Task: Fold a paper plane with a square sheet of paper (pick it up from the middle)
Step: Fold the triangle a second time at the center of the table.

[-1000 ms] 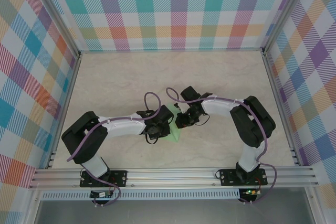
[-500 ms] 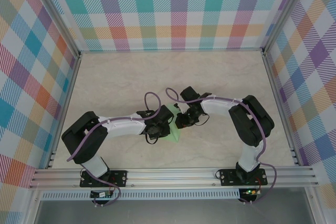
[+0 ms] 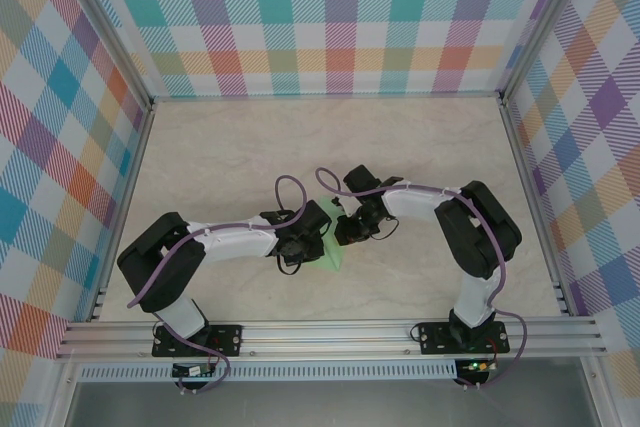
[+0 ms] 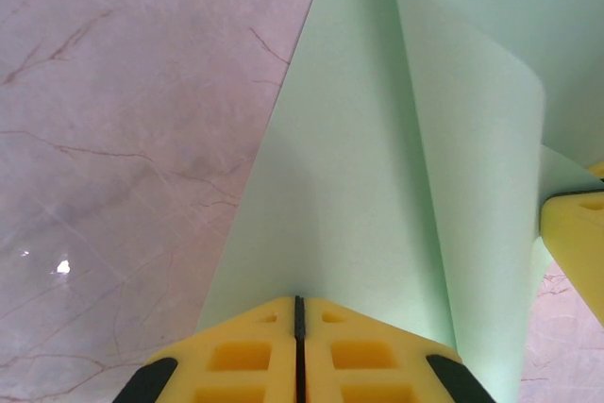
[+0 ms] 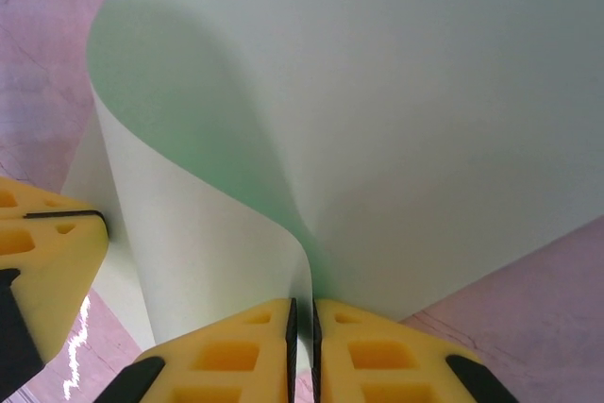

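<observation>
The light green sheet of paper [image 3: 335, 259] lies partly folded at the middle of the table, mostly under the two wrists. In the left wrist view the paper [image 4: 359, 158] runs up from my left gripper [image 4: 298, 301], whose yellow fingers are shut with the sheet's flat surface at their seam. A flap curls upward on the right, where a right fingertip [image 4: 578, 238] shows. In the right wrist view my right gripper [image 5: 302, 307] is part open around the curled edge of the paper [image 5: 377, 110]. The two grippers [image 3: 322, 235] [image 3: 342, 233] nearly meet.
The marble-look table [image 3: 230, 157] is bare around the arms. Checked walls [image 3: 330, 17] close off the back and both sides. An aluminium rail [image 3: 330, 332] runs along the near edge by the arm bases.
</observation>
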Controlling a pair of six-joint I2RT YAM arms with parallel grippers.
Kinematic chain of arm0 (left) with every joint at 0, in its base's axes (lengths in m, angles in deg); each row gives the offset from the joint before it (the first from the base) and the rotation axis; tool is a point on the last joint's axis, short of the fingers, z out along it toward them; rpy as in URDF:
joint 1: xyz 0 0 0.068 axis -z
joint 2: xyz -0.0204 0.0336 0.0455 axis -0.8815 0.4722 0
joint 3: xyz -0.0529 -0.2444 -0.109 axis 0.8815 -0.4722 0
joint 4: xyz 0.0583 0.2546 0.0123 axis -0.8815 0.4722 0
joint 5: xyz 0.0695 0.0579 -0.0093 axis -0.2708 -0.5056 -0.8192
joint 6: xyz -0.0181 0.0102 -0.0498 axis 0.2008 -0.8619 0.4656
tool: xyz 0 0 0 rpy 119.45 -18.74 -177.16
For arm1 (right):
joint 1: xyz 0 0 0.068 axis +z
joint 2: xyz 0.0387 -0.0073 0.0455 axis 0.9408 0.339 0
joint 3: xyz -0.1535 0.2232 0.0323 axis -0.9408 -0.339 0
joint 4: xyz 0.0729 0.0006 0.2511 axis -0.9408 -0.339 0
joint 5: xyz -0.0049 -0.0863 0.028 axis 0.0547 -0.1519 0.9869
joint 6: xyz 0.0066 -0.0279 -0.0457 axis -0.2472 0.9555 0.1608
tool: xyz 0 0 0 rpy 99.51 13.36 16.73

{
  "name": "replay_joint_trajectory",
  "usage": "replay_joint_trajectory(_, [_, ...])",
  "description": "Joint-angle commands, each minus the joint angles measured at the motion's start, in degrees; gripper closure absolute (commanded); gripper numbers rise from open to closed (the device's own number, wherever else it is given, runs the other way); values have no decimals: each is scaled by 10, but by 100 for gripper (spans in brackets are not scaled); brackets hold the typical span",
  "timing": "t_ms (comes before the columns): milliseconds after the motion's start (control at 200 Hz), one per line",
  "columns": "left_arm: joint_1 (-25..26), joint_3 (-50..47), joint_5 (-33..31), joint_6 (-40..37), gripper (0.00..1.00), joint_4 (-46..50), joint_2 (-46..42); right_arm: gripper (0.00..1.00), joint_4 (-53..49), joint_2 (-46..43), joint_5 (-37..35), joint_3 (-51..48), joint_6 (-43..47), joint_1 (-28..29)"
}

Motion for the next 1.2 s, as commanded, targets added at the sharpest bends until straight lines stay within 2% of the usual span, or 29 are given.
replay_joint_trajectory(0, [2,-2,-6,0,92,26,-6,85,-9,13,-8,3,11,-2])
replay_joint_trajectory(280, [-2,-20,-10,7,92,-4,-66,85,-7,18,-8,4,10,-2])
replay_joint_trajectory(335, [-11,-42,4,16,93,-33,-87,85,-7,18,-8,4,11,-2])
replay_joint_trajectory(450, [-39,-99,54,34,100,-158,-127,86,-5,18,-8,3,9,-2])
replay_joint_trajectory(515, [-53,-125,82,46,100,-220,-140,85,-4,18,-6,2,8,-2])
replay_joint_trajectory(735, [-78,-130,152,57,100,-338,-104,86,-1,20,-4,-2,6,-2])
replay_joint_trajectory(925, [-80,-99,170,53,100,-355,-50,86,-1,20,-6,-2,5,-2])
replay_joint_trajectory(1200, [-81,-90,153,43,100,-325,-22,86,2,20,-7,-2,2,-2])
